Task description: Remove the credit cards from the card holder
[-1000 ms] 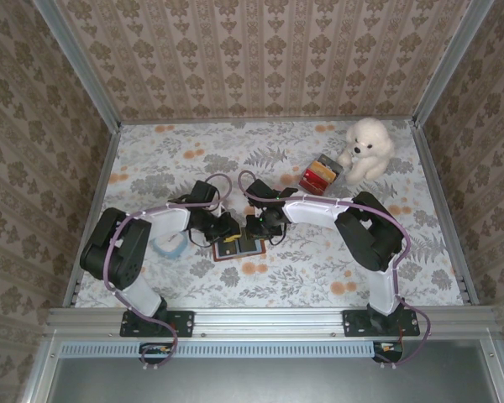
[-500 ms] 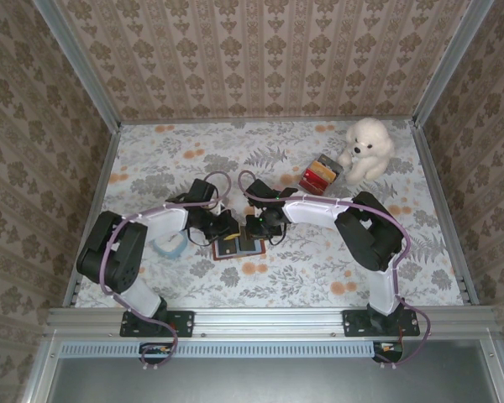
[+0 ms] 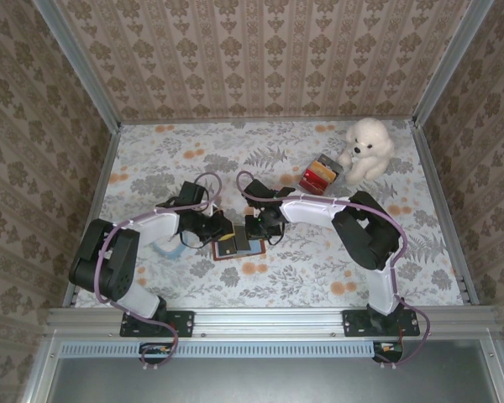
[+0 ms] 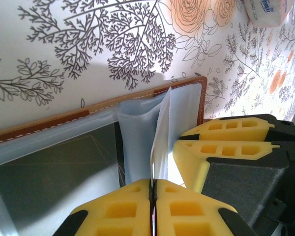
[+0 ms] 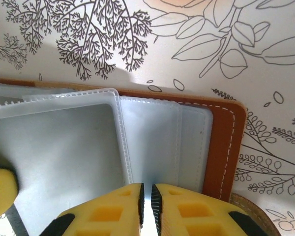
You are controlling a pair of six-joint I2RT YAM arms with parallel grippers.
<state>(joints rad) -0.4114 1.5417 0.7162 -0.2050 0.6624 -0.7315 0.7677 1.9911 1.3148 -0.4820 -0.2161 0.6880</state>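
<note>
The brown card holder (image 3: pixel 242 248) lies open on the flowered table between both grippers. Its leather edge (image 4: pixel 39 125) frames clear sleeves, and a dark card (image 4: pixel 49 164) sits in the left sleeve. My left gripper (image 3: pixel 222 234) (image 4: pixel 153 186) is shut on a thin pale sleeve page that stands on edge from the spine. I cannot tell whether a card is in that page. My right gripper (image 3: pixel 256 230) (image 5: pixel 147 197) is closed to a narrow slit on a clear sleeve of the holder's right half (image 5: pixel 227 142). Its yellow fingers (image 4: pixel 226 150) sit just right of the raised page.
A white plush dog (image 3: pixel 368 149) and a red-and-orange block stack (image 3: pixel 318 175) stand at the back right. A pale blue object (image 3: pixel 175 246) lies beside the left forearm. A white packet (image 4: pixel 268 11) lies on the table beyond the holder. Patterned walls enclose the table.
The left arm's elbow has swung left and its gripper has drawn slightly left while closing on the sleeve page. The right gripper has closed a little and stayed in place.
</note>
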